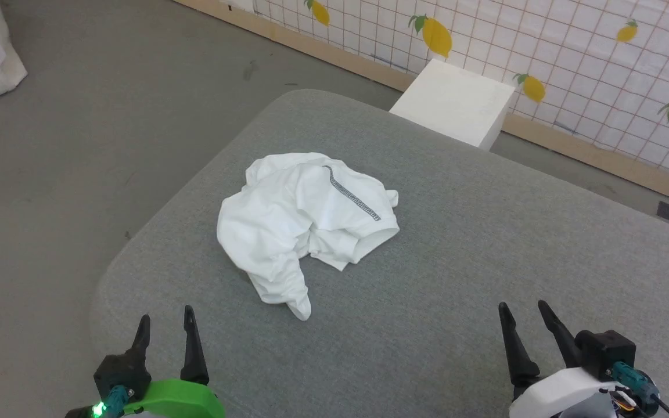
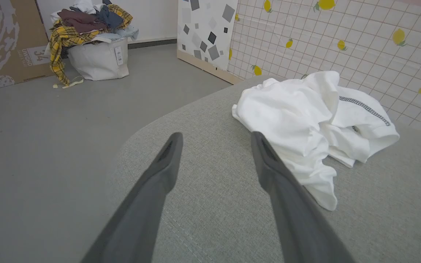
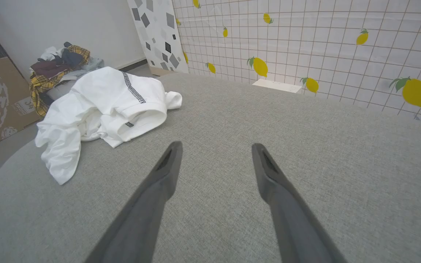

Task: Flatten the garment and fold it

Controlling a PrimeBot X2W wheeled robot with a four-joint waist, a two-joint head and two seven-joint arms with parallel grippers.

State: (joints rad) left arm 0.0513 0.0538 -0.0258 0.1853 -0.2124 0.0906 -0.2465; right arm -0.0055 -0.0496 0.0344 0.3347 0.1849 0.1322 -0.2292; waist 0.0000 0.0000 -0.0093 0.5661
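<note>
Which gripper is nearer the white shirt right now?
The left gripper, green-cased: the crumpled white shirt trails one end toward it. The right gripper, white-cased, sits farther off across bare grey cushion. Both open, touching nothing.

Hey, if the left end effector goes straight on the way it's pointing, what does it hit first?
Likely the bare grey table, near its rounded corner. The left end effector aims just left of the white shirt; one finger might graze its edge, but depth is unclear.

White shirt [image 1: 305, 223] crumpled in heap on grey padded table [image 1: 485, 261], dark zigzag seam facing up. Left gripper [image 1: 166, 312] and right gripper [image 1: 522, 303] near bottom edge, fingers spread, empty, apart from shirt. White box [image 1: 456, 101] beyond table.
</note>
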